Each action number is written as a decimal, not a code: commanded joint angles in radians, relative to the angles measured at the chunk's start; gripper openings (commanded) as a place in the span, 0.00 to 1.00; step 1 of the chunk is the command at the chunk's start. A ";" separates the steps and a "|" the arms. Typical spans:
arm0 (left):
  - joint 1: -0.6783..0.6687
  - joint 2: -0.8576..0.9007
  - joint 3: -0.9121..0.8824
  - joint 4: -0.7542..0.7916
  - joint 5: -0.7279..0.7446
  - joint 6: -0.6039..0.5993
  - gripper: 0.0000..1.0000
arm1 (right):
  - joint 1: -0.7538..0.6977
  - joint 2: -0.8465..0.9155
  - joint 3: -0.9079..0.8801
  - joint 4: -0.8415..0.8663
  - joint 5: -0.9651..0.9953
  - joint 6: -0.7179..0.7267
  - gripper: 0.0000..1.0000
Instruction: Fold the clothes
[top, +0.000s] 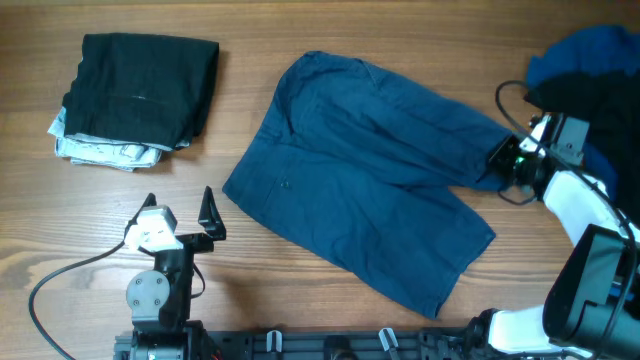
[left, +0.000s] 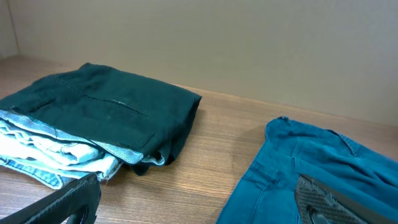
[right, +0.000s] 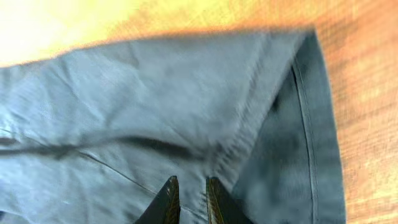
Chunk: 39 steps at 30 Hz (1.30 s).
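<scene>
Trousers (top: 360, 170) of dark blue lie spread flat at the table's (top: 60, 230) centre, one leg reaching toward 3 o'clock. There we see the right gripper (top: 497, 160) narrowed to a slit, hovering over that leg's cloth near its hem. The left gripper (top: 178, 200), at 7 o'clock, gapes wide and holds nothing. A folded stack (top: 140, 90) sits at 10 o'clock.

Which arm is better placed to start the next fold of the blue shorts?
Right, most likely. The right gripper is just above the leg hem of the shorts, so it could carry that end over. The left gripper stands open over bare table, off the fabric.
</scene>
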 joint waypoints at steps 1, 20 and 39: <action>0.005 -0.007 -0.006 0.004 0.009 0.017 1.00 | 0.006 -0.051 0.061 -0.011 -0.005 -0.043 0.15; 0.005 -0.007 -0.006 0.004 0.009 0.017 1.00 | 0.006 0.057 0.032 -0.022 0.164 -0.095 0.47; 0.005 -0.007 -0.006 0.004 0.009 0.017 1.00 | 0.006 0.058 0.066 0.003 0.160 0.050 0.47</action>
